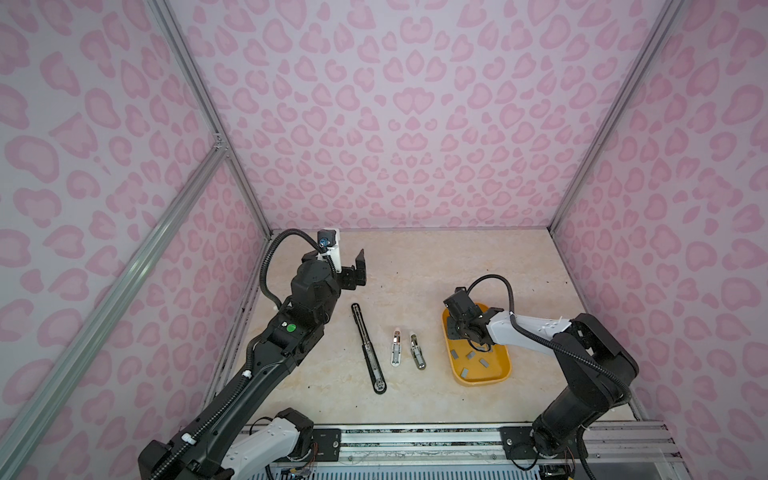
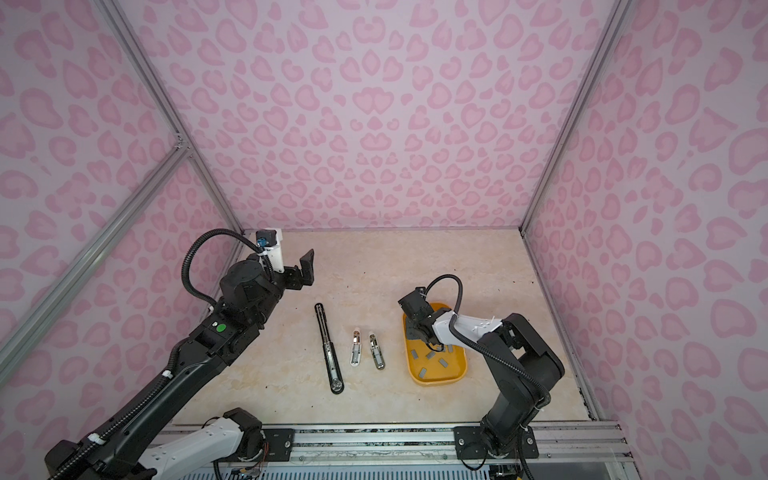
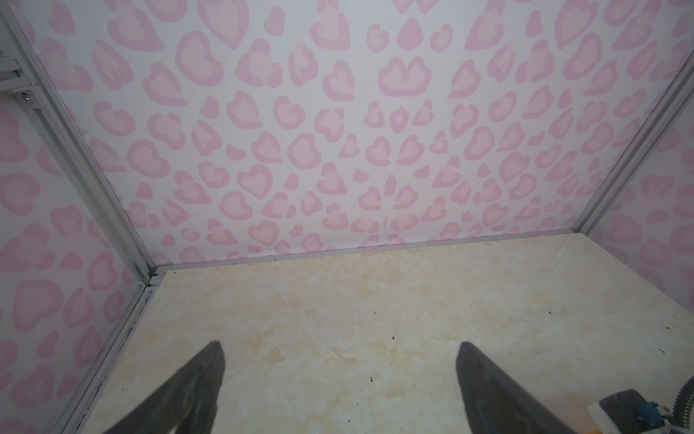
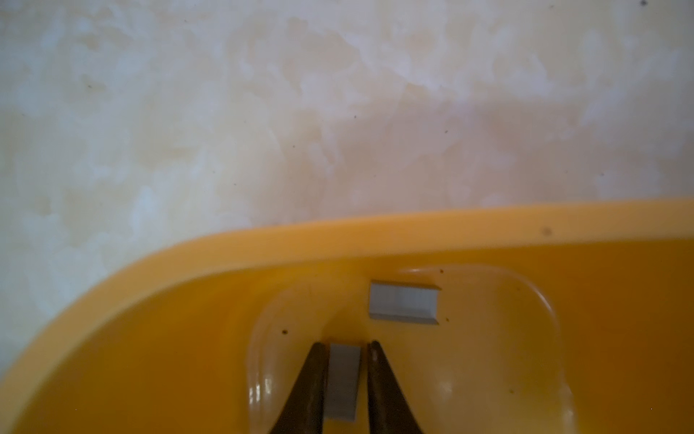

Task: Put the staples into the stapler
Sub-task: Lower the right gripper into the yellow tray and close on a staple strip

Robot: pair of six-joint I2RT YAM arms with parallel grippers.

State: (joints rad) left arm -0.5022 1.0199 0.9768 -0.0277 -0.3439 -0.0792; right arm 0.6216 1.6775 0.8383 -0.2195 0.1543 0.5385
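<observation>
Right gripper (image 4: 345, 344) is being held low in the yellow tray (image 4: 338, 233), jaws narrowed beside a staple strip (image 4: 341, 379), clamp not confirmable | left gripper (image 3: 340, 344) is being held wide apart, empty | staplers (image 1: 396, 348) are being left on the table (image 1: 415, 270); loading judged not yet begun

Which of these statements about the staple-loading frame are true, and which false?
1. The orange-yellow plastic tray holds loose flat grey metal staple strips. True.
2. The left gripper holds a strip. False: its jaws stand wide apart and empty above the beige table.
3. The right gripper's fingers flank one grey strip inside the tray. True.
4. The long black stapler lies in the tray. False: it lies on the table, beside two small silver staplers.
</observation>
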